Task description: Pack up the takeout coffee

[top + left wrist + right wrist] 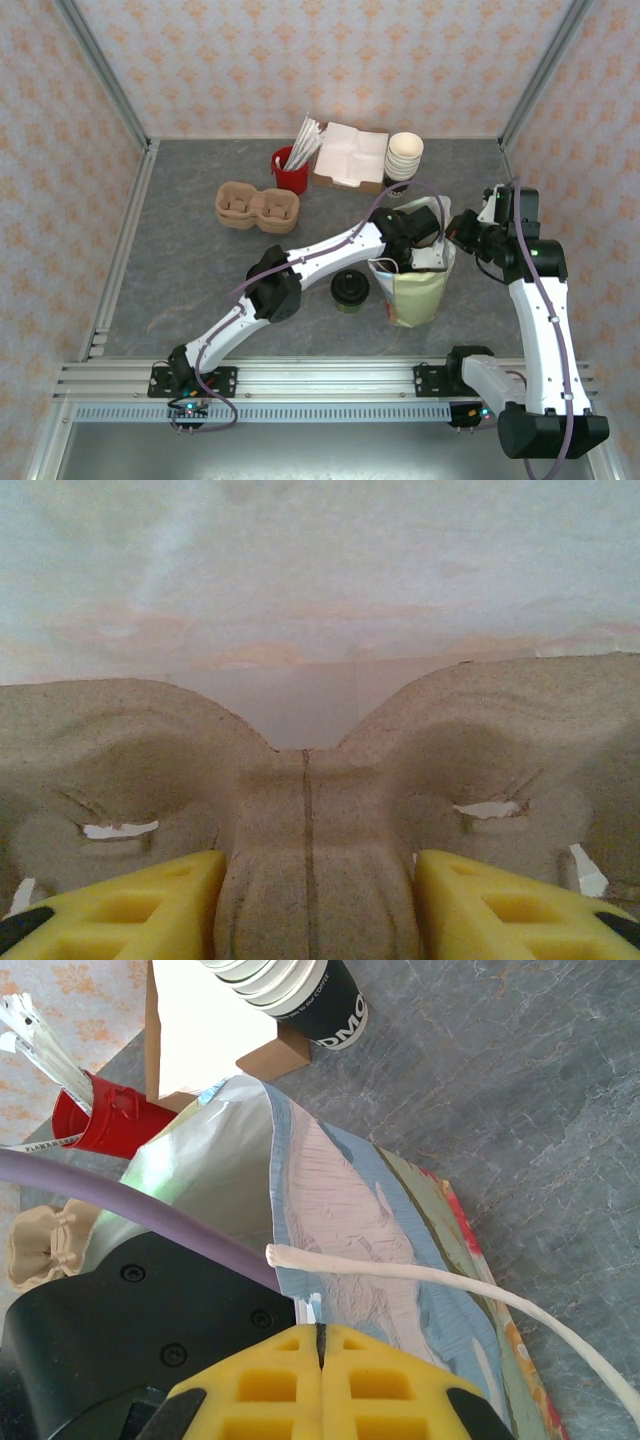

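- Two grippers are at the bag [415, 295], both busy. The left gripper [320, 898] is down in its mouth, fingers clamped either side of the carrier's [130, 750] centre rib. The right gripper [320, 1338] is pinched tight on the bag's rim, apparently to keep it open.
- The coffee [349, 290] stands upright on the worktop [190, 260], near the middle of the front edge, just left of the bag and not touching it.
- From the left gripper the coffee lies back toward the front edge and to the left, axis vertical, lid up. By my reading the left arm is nearer and is the one to fetch it.
- For room, there's bare worktop left and front of the coffee. The left arm crosses just behind it and the bag wall is close on the right, so a descent from above looks cleanest.
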You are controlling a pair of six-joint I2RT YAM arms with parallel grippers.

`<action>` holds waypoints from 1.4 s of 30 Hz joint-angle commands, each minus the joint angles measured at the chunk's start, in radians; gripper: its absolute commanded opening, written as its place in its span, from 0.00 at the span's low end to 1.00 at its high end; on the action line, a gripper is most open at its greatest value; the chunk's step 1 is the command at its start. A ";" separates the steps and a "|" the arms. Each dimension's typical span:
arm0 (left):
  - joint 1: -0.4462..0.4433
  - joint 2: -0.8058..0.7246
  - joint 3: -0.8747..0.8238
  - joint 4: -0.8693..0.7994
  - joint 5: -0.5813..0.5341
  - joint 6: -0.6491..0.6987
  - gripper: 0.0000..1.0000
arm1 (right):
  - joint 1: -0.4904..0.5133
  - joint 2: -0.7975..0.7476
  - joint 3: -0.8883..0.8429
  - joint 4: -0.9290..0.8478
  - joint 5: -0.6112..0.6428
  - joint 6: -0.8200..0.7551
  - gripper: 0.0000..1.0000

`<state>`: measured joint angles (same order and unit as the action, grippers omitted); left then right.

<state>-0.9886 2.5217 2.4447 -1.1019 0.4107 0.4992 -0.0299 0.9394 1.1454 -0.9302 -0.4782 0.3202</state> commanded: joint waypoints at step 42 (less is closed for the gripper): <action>0.045 -0.479 0.061 0.033 -0.021 -0.415 0.88 | -0.005 -0.034 0.034 -0.016 0.041 0.048 0.41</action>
<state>-0.9527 2.0804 2.4802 -1.1049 0.3874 0.1822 -0.0299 0.9016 1.1450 -0.9413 -0.4454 0.3683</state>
